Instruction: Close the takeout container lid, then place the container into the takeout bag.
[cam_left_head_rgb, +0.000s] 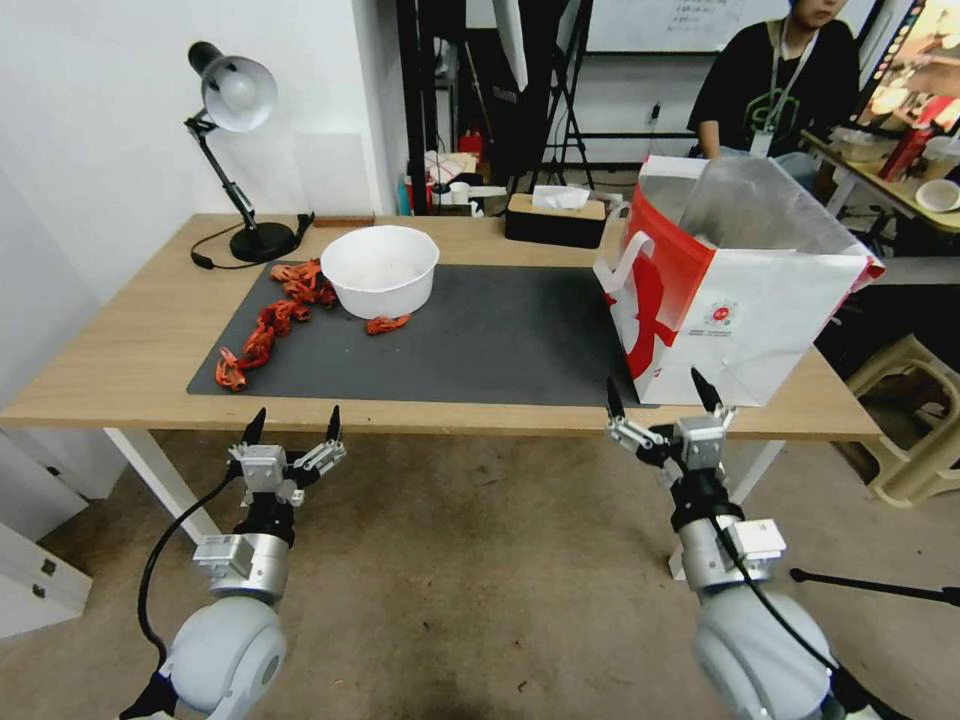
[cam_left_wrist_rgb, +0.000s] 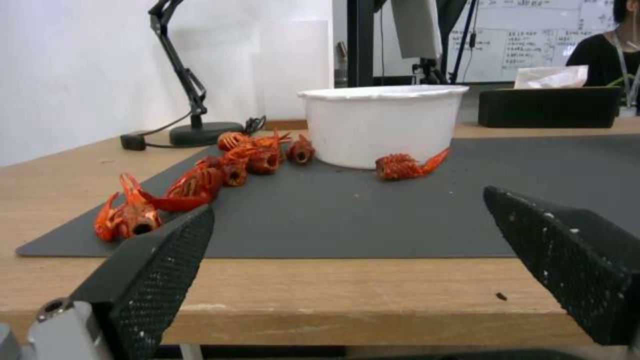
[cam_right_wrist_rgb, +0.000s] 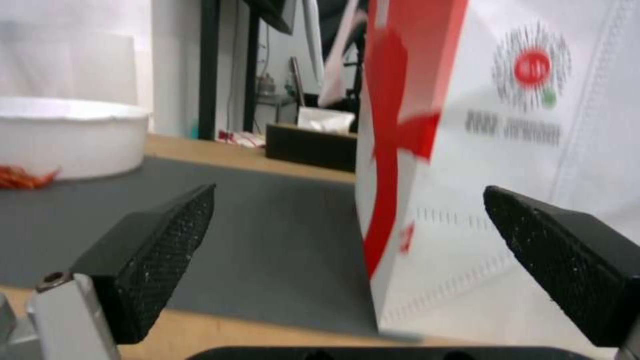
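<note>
Both grippers sit nearest the camera, held low in front of the table's near edge w/ fingers spread wide and nothing between them — left gripper (cam_left_head_rgb: 293, 425) on the left side, right gripper (cam_left_head_rgb: 660, 393) on the right, its tips just short of the bag. Takeout bag (cam_left_head_rgb: 745, 300) stands upright on the table's right end, partly on the dark mat (cam_left_head_rgb: 480, 340), mouth open, silvery lining showing inside, red side panel and a white loop handle (cam_left_head_rgb: 628, 262) facing the mat, small red round logo on the white front. Right wrist view has the bag (cam_right_wrist_rgb: 507, 165) close up, its near corner resting at the mat's edge, logo (cam_right_wrist_rgb: 531, 67) up high, w/ the gripper's two black fingers (cam_right_wrist_rgb: 150, 250) apart on either side. No berry box can be made out on the table; can't tell what's inside the bag. Outward from there: a round white bowl (cam_left_head_rgb: 380, 268) sits on the mat's far-left part, w/ red crayfish shells (cam_left_head_rgb: 270, 325) strung out beside it toward the mat's near-left corner and one shell (cam_left_head_rgb: 387, 323) just in front of the bowl. Left wrist view looks across the table edge at the same bowl (cam_left_wrist_rgb: 383, 125) and shells (cam_left_wrist_rgb: 200, 182) — left fingers (cam_left_wrist_rgb: 160, 270) wide apart. Behind the mat a dark tissue box (cam_left_head_rgb: 556, 218) sits near the far edge; a black desk lamp (cam_left_head_rgb: 235, 140) stands at the far-left corner of the wooden table (cam_left_head_rgb: 110, 350).
</note>
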